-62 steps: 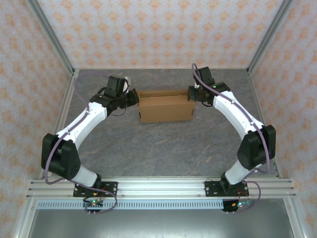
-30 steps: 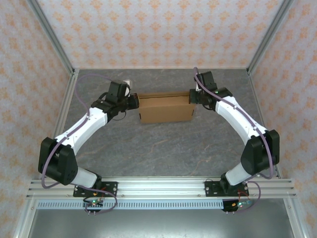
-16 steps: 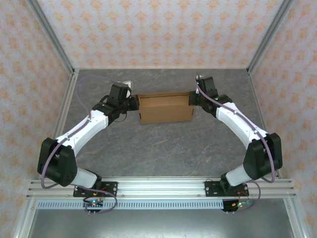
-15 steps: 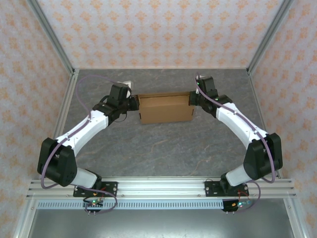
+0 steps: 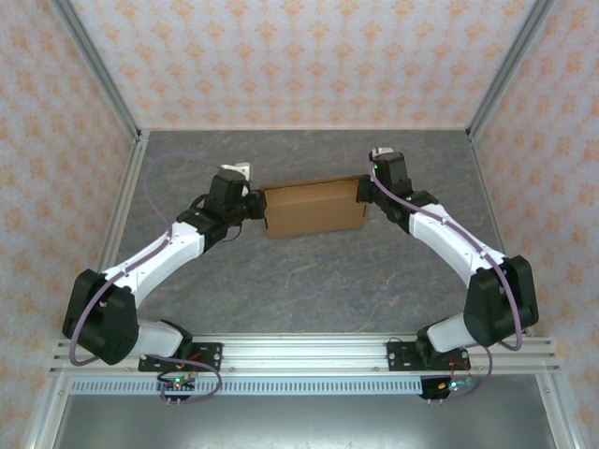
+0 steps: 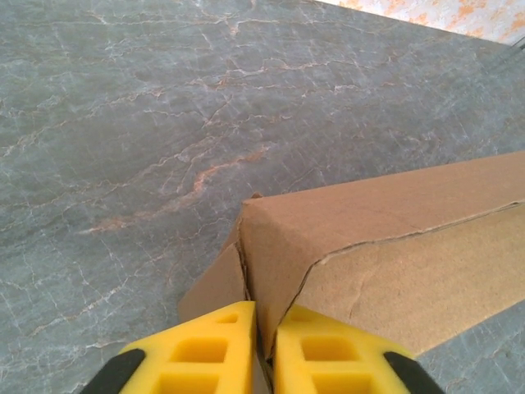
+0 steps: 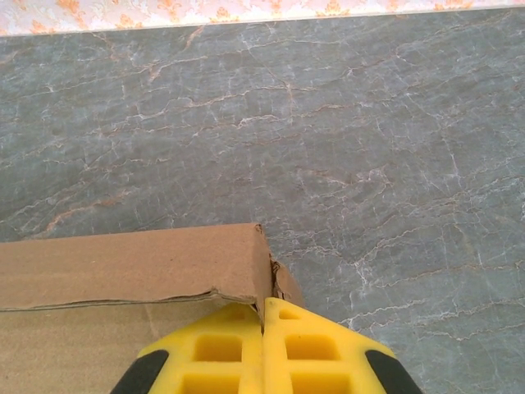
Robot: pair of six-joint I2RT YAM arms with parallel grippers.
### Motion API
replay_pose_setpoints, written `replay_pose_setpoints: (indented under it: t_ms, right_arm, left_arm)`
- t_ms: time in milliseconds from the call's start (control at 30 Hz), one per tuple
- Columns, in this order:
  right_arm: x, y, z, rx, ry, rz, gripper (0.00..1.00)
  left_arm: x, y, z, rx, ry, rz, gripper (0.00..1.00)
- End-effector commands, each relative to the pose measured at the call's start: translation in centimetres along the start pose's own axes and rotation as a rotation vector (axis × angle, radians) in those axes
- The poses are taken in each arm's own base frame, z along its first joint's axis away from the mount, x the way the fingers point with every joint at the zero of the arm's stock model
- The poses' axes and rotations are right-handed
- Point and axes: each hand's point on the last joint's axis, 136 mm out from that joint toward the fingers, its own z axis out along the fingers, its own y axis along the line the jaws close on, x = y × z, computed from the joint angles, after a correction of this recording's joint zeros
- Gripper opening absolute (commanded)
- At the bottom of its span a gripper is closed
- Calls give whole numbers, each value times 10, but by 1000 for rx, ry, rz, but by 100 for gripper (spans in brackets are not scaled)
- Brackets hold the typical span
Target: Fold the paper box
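Paper box [image 5: 314, 207], a shallow rectangular carton of plain brown cardboard, is held up above the grey marbled tabletop [image 5: 309, 281] between our two grippers, one at each short end. Directly ahead of the left gripper [image 6: 264, 318] we see the box's end corner, with the long body running off ahead and to the right of the jaws. The yellow fingers [image 6: 205, 345] stand only a sliver apart, and a thin edge of card at the corner seam runs down between them, so we read these jaws as closed on that edge of the box. A loose end flap pokes out just to the left of it. The right gripper [image 7: 263, 310] has its jaws shut on a thin edge of card. Its fingertips pinch the box's other end, where the folded top edge ends just ahead of them and a small tab shows just to the right. We judge the box nearly formed, with the ends not yet settled. The main risk is the left end flap springing out if that pinch lets go before the tab is seated. Pressing inward from both ends could also bow the long wall or split the ragged crease by the left jaws. A push from one side alone may simply shift the light box above the smooth tabletop.
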Motion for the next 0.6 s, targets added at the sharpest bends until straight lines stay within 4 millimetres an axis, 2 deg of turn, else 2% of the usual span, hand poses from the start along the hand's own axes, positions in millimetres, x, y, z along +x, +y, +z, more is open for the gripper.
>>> replay_pose_setpoints:
  t_ms: [0, 167, 567]
  right_arm:
    - [31, -18, 2, 81, 91, -12, 0]
    - [31, -19, 2, 86, 89, -6, 0]
    - [28, -18, -2, 86, 57, 18, 0]
  left_arm:
    - [14, 14, -7, -62, 45, 9, 22]
    - [14, 9, -16, -38, 61, 16, 37]
    - [28, -5, -39, 62, 115, 89, 58]
